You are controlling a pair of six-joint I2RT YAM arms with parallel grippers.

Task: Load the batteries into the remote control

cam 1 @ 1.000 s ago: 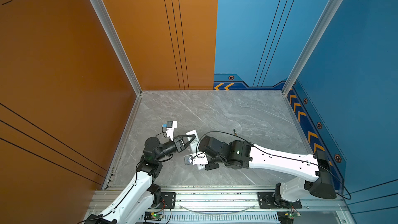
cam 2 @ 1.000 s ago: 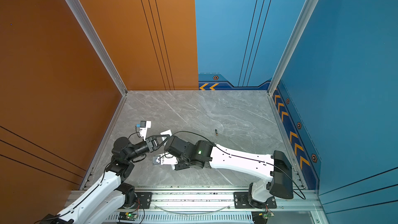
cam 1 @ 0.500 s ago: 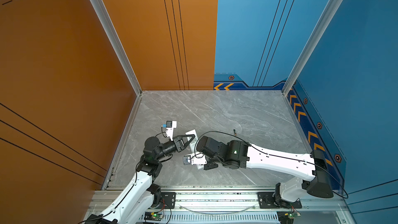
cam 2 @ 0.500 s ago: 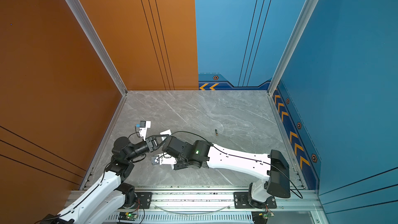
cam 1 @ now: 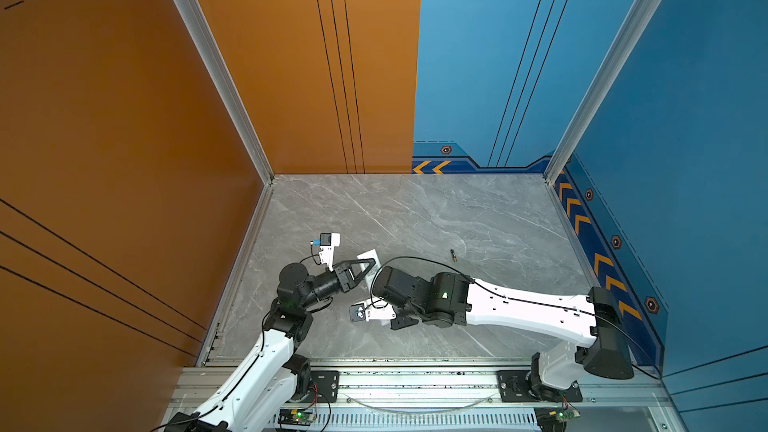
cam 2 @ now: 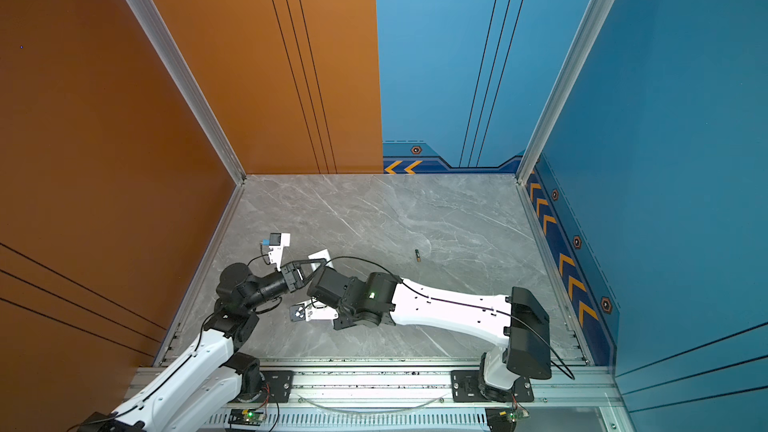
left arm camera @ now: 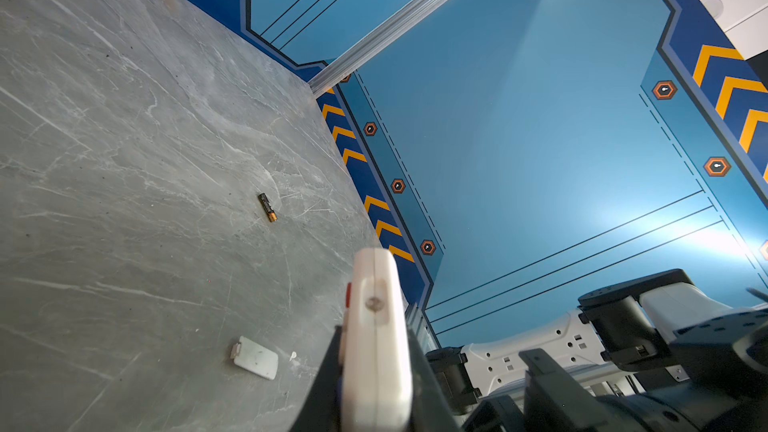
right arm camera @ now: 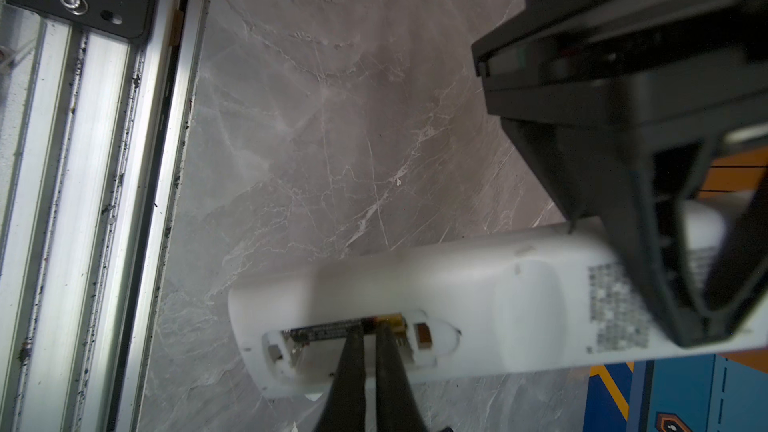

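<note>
Right wrist view: the remote (right arm camera: 457, 292) is held above the grey table (right arm camera: 332, 139), plain back toward the camera, its battery bay uncovered. One loaded battery (right arm camera: 324, 329) lies lengthwise along one side of the bay, gold end toward the label. The right gripper (right arm camera: 370, 336) has its fingers pressed almost together, tips resting on that battery rather than around it. Left wrist view shows the left gripper (left arm camera: 375, 351) pinching the remote by its front and back faces, with a small white lid (left arm camera: 255, 357) flat on the table nearby. In both top views the remote sits at about nine o'clock from the table's middle. The loose battery (cam 1: 452, 255) (cam 2: 417, 255) lies alone on the table at three o'clock from the remote, well apart.
</note>
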